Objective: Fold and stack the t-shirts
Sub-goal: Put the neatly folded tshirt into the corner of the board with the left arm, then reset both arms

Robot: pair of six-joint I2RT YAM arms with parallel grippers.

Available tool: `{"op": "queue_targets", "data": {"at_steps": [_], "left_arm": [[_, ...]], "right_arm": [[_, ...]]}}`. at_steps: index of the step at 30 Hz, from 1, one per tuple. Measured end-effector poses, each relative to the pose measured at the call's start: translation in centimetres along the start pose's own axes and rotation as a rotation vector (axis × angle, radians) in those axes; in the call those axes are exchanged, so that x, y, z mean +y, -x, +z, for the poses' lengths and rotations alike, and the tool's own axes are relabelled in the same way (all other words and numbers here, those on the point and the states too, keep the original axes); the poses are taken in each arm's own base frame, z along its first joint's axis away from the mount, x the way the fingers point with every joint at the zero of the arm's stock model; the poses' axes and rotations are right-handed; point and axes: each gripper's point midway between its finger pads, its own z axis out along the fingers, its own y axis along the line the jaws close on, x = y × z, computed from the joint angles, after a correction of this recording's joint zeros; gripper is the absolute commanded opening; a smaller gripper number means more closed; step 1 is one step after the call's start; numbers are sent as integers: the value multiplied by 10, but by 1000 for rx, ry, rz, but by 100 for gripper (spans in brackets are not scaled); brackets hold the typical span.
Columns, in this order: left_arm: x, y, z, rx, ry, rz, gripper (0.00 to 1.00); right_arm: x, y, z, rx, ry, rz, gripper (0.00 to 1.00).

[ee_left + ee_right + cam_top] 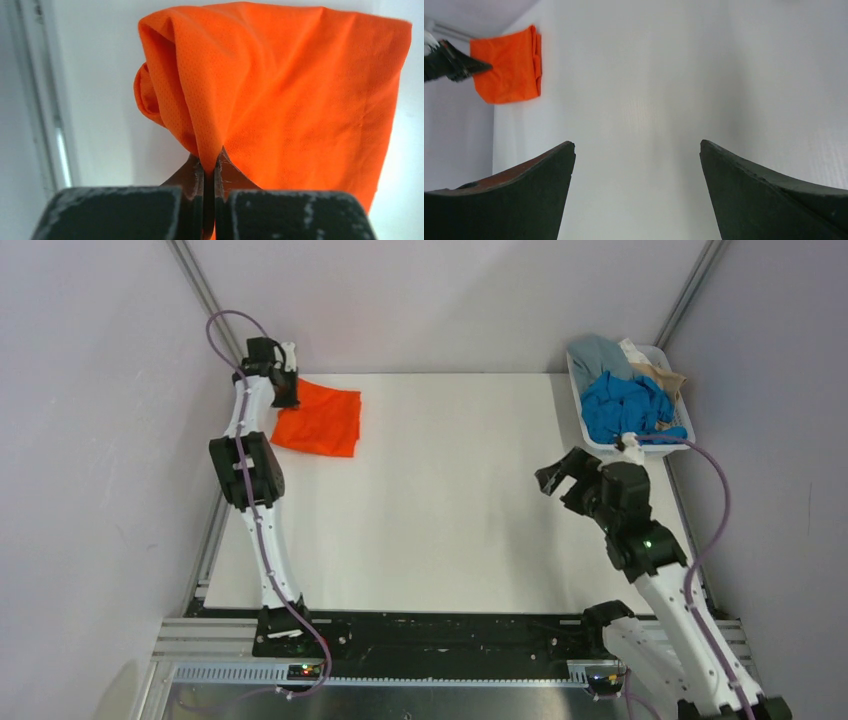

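The folded orange t-shirt [322, 420] lies at the far left corner of the white table [440, 520]. My left gripper [285, 395] is shut on its left edge; in the left wrist view the cloth [300, 90] is pinched between the closed fingertips [209, 157]. The shirt also shows in the right wrist view [509, 65]. A bright blue t-shirt [625, 405], a pale grey-blue one [598, 355] and a beige one [662, 375] lie heaped in the basket. My right gripper [560, 472] is open and empty above the table's right side, its jaws wide apart [636, 150].
The white plastic basket [585, 435] stands at the far right corner, just beyond my right gripper. Grey walls enclose the table on three sides. A metal rail [205, 540] runs along the left edge.
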Motion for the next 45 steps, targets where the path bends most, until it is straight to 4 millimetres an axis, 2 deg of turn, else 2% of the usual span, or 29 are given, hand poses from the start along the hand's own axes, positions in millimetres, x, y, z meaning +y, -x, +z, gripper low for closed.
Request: {"op": "queue_targets", "data": {"at_steps": [2, 5, 6, 8, 10, 13, 15, 16, 17, 18, 20, 21, 25, 28, 29, 31, 33, 36, 38, 39, 41, 44, 45], "left_arm": [[20, 1, 8, 2, 25, 21, 5], [41, -9, 7, 39, 56, 58, 10], [45, -11, 6, 51, 64, 74, 13], [48, -11, 3, 60, 77, 108, 29], [49, -8, 2, 61, 91, 141, 35], [54, 1, 2, 46, 120, 168, 37], [58, 8, 4, 34, 148, 175, 44], [61, 11, 4, 26, 159, 176, 56], [63, 14, 5, 21, 172, 177, 60], [65, 15, 5, 19, 183, 180, 74], [70, 15, 4, 23, 212, 171, 96], [72, 15, 3, 25, 226, 168, 99], [79, 19, -10, 20, 292, 116, 100], [75, 29, -42, -16, 321, 60, 100], [72, 32, -60, -28, 336, 44, 100], [58, 40, -93, -68, 353, 20, 100], [30, 49, -125, -125, 334, 1, 100], [-34, 58, -161, -216, 206, -42, 100], [-78, 48, -176, -253, 99, -75, 100], [-98, 36, -182, -263, 57, -89, 100], [-128, -5, -190, -249, -4, -120, 100], [-155, -95, -195, -218, -50, -182, 100], [-160, -131, -198, -196, -56, -204, 100]], "right_arm": [[-2, 10, -15, -59, -5, 2, 99], [-10, 21, -35, -140, -32, 7, 99], [-14, 23, -41, -161, -47, 9, 100], [-20, 28, -51, -203, -70, 13, 99], [-27, 31, -59, -231, -96, 16, 99], [-36, 31, -64, -245, -134, 17, 100], [-40, 29, -66, -243, -151, 17, 100], [-42, 29, -67, -244, -157, 16, 99], [-43, 28, -67, -245, -161, 16, 99], [-43, 28, -68, -244, -164, 15, 100], [-45, 26, -68, -238, -171, 14, 100], [-45, 26, -67, -236, -173, 13, 99], [-48, 24, -64, -220, -187, 8, 100], [-50, 21, -59, -201, -202, 3, 99], [-50, 20, -58, -195, -206, 1, 99], [-51, 18, -55, -182, -215, -1, 99], [-53, 14, -52, -158, -223, -10, 99], [-54, 7, -48, -121, -225, -20, 99], [-54, 0, -45, -96, -215, -25, 100], [-56, -6, -44, -79, -210, -27, 100], [-60, -16, -41, -53, -206, -31, 100], [-73, -39, -36, -6, -207, -41, 100], [-76, -45, -34, 6, -208, -41, 99]]}}
